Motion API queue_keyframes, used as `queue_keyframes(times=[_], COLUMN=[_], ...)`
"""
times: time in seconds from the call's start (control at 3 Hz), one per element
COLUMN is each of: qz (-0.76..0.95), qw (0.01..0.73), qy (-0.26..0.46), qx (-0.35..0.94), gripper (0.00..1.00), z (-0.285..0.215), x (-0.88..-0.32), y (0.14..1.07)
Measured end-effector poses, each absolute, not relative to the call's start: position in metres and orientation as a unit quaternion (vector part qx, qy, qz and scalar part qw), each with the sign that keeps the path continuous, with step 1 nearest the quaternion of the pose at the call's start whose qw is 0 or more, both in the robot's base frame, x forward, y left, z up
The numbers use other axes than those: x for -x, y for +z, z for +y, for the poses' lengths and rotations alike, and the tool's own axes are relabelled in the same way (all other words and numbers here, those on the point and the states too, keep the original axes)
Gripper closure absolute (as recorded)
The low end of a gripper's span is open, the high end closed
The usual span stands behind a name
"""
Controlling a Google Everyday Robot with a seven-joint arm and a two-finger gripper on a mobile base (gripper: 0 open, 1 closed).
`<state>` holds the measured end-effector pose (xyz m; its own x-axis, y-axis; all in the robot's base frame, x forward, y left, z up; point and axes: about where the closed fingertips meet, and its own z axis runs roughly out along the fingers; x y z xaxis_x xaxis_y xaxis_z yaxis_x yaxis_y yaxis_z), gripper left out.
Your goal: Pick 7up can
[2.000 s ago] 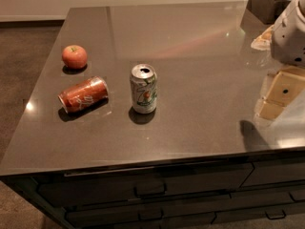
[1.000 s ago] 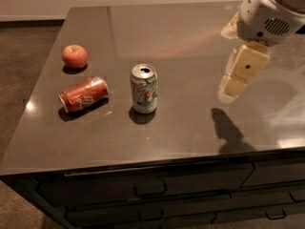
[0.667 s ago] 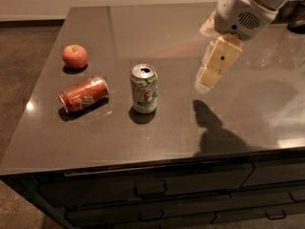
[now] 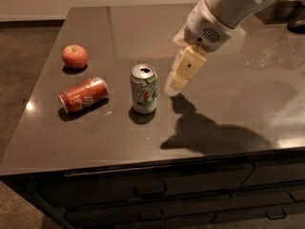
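The 7up can [image 4: 144, 88] stands upright near the middle of the dark countertop [image 4: 224, 109], silver-white with green and red markings and a silver top. My gripper [image 4: 174, 86] hangs from the white arm coming in from the upper right. It is just to the right of the can, a little higher than the can's top, with a small gap between them. It holds nothing.
A red-orange soda can [image 4: 83, 94] lies on its side left of the 7up can. A red apple [image 4: 74, 56] sits behind it near the left edge. Dark objects stand at the far right corner [image 4: 290, 8]. Drawers [image 4: 152, 190] run below the front edge.
My arm and gripper have swept from the right side of the counter leftward and now sit right beside the 7up can. The cans and apple have not moved.
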<state>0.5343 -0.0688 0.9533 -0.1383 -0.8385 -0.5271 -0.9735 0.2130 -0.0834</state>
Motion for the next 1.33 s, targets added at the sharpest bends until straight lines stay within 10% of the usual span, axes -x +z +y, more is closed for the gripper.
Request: queue_keyframes(times=[1.33], qz=[0.701], qw=[0.239], qy=[0.192], qx=[0.644], gripper=[0.00], z=[0.006], x=[-0.538], y=[0.919])
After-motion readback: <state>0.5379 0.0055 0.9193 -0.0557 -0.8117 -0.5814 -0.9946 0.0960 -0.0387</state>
